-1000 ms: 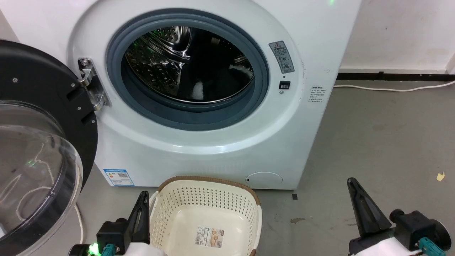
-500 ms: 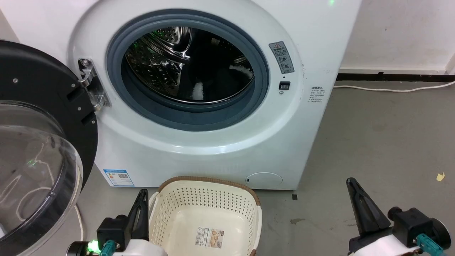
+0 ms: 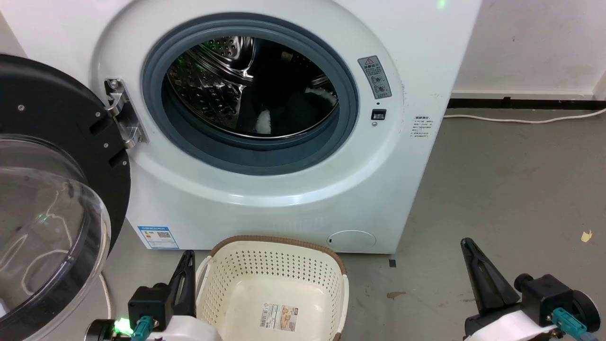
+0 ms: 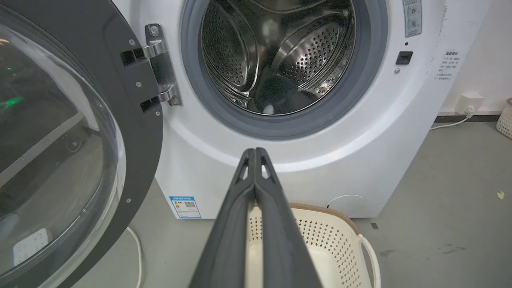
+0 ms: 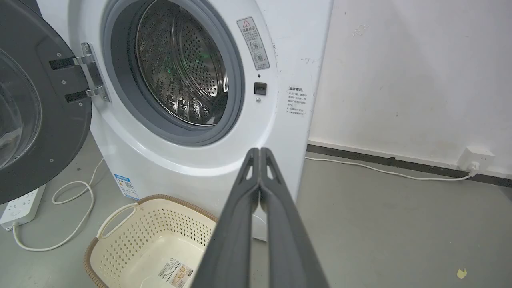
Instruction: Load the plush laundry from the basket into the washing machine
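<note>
The black plush laundry (image 3: 289,111) with white patches lies low inside the steel drum of the washing machine (image 3: 284,199); in the left wrist view the plush laundry (image 4: 280,96) shows deep in the drum. The cream basket (image 3: 272,265) stands on the floor before the washer with nothing in it but its bottom label; the basket (image 5: 132,236) shows likewise from the right wrist. My left gripper (image 3: 187,258) is shut beside the basket's left rim. My right gripper (image 3: 466,244) is shut over bare floor to the right. Both sets of fingers press together with nothing held.
The washer door (image 3: 52,189) stands swung open at the left, its clear bubble facing me. A white cable (image 5: 76,200) and power strip (image 5: 20,208) lie on the floor under it. Another cable (image 3: 521,117) runs along the back wall. Grey floor (image 3: 511,189) spreads to the right.
Both grippers have stayed essentially in place in the head view. The basket, washer and plush stay put.
</note>
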